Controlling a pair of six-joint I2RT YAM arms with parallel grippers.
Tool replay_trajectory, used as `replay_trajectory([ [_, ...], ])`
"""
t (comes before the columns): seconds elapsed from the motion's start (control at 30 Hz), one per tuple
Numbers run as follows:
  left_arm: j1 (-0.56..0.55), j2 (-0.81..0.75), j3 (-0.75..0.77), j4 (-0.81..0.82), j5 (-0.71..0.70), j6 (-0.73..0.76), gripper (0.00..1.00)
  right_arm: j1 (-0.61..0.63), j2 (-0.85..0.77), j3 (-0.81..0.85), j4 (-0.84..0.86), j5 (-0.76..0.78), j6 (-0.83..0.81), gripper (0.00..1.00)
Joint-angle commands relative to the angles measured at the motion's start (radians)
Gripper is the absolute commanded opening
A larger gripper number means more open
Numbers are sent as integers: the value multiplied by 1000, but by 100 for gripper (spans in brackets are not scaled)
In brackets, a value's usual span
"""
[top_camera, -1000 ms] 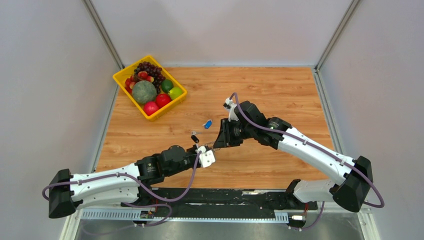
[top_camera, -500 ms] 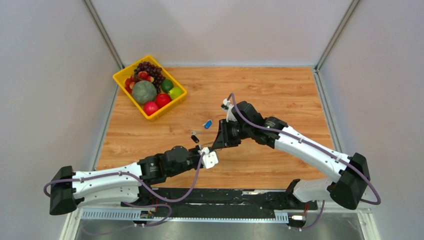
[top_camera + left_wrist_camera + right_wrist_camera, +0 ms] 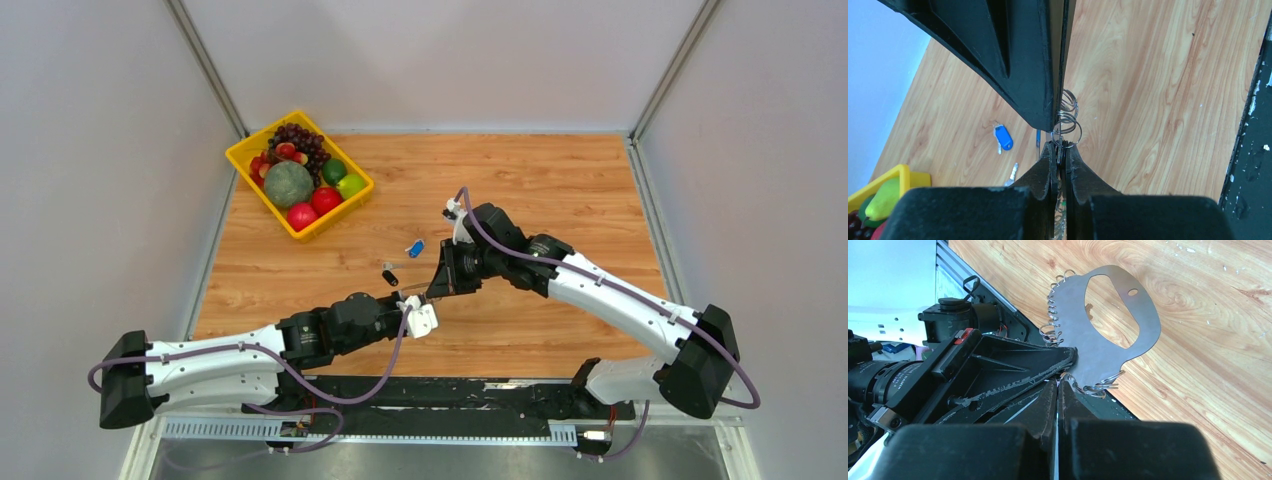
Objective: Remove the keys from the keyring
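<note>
Above the table, both grippers meet at the keyring, a flat plate edged with small rings. The left gripper pinches its edge and should hold it steady. The right gripper is closed against a corner ring, grip unclear. Two keys lie loose beyond.

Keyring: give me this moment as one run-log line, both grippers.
left gripper shut on keyring plate | right gripper shut at plate's small rings | blue-tagged key loose on table
</note>
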Motion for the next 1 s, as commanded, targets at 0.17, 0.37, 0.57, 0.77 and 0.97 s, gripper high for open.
replay_trajectory([
  [0.17,-9,-28,24,110,1,-27,6,-2,-27,6,30,33,20,0],
  [0.37,-9,-16,9,136,9,-100,25,-28,-61,14,45,18,42,0],
  [0.57,-9,-43,-33,204,20,-179,42,-39,-82,14,48,15,52,0],
  [0.77,-9,-63,-59,239,19,-224,41,-46,-101,20,53,18,61,0],
  [0.97,-1,-71,-73,250,-72,-353,51,-52,-113,35,53,30,71,0],
])
